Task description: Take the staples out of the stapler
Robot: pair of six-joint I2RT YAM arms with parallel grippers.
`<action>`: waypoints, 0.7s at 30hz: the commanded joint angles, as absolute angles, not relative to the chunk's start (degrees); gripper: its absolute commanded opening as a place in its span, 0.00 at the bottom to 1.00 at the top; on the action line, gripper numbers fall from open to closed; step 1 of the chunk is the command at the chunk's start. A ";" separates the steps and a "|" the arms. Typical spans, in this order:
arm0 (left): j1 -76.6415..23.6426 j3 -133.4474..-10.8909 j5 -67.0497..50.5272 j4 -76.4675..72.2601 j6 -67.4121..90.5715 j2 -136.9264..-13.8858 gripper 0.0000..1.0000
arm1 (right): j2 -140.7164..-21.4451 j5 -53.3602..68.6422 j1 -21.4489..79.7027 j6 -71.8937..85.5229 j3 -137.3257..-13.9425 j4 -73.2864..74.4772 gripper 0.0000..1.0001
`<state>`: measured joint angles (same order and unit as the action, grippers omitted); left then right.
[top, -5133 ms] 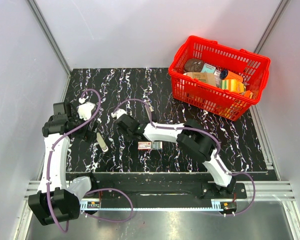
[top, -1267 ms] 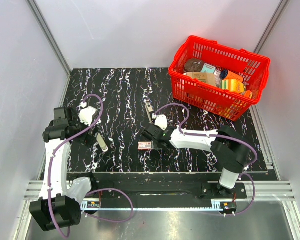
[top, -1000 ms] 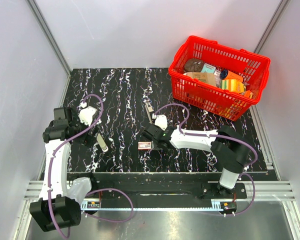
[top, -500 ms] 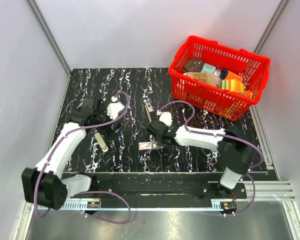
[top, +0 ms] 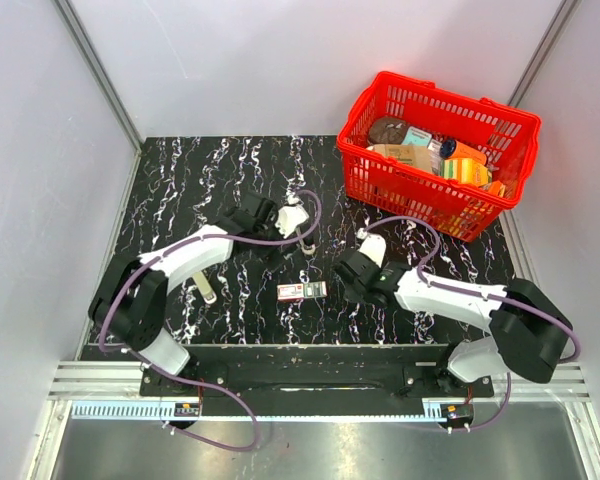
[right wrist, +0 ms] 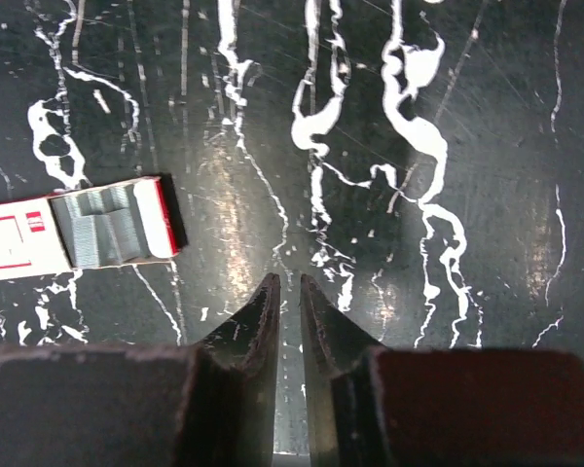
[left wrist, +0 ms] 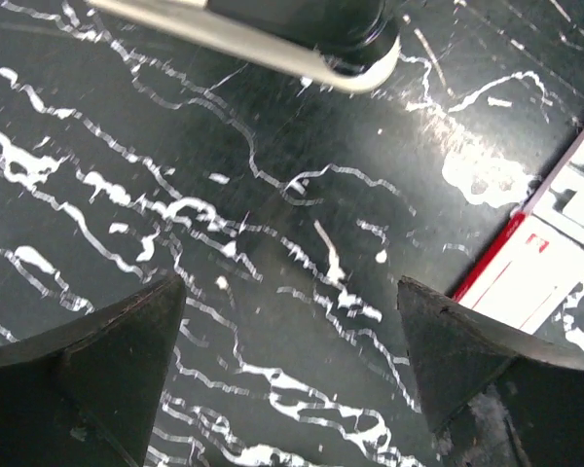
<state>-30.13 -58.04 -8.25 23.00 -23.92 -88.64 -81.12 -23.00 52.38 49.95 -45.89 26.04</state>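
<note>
A slim black and silver stapler [top: 306,240] lies mid-table; in the left wrist view its rounded silver end [left wrist: 350,68] sits at the top. My left gripper [top: 288,228] hovers just left of it, wide open over bare table [left wrist: 292,331]. A red and white staple box [top: 302,291] lies open below it, with grey staples showing [right wrist: 102,233]; its corner also shows in the left wrist view [left wrist: 555,263]. My right gripper [top: 342,282] is to the right of the box, apart from it. Its jaws [right wrist: 289,284] are closed to a thin slit with nothing between them.
A second silver and black piece [top: 206,287] lies on the left of the marbled black mat [top: 230,170]. A red basket [top: 375,185] full of groceries stands at the back right. Grey walls close in the mat on both sides.
My left arm has swung from the left side to the stapler in the middle, still open. My right gripper has drawn back to the right off the staple box, its jaws still nearly shut.
</note>
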 commanded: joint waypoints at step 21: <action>-45.52 -58.80 6.15 15.64 -19.60 -99.93 0.93 | -76.82 -18.81 48.16 53.97 -37.62 13.18 0.17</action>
<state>-43.35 -59.24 3.79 15.03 -21.87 -100.27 -77.21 -18.96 48.88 53.87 -37.54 15.59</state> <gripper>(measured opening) 0.933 0.170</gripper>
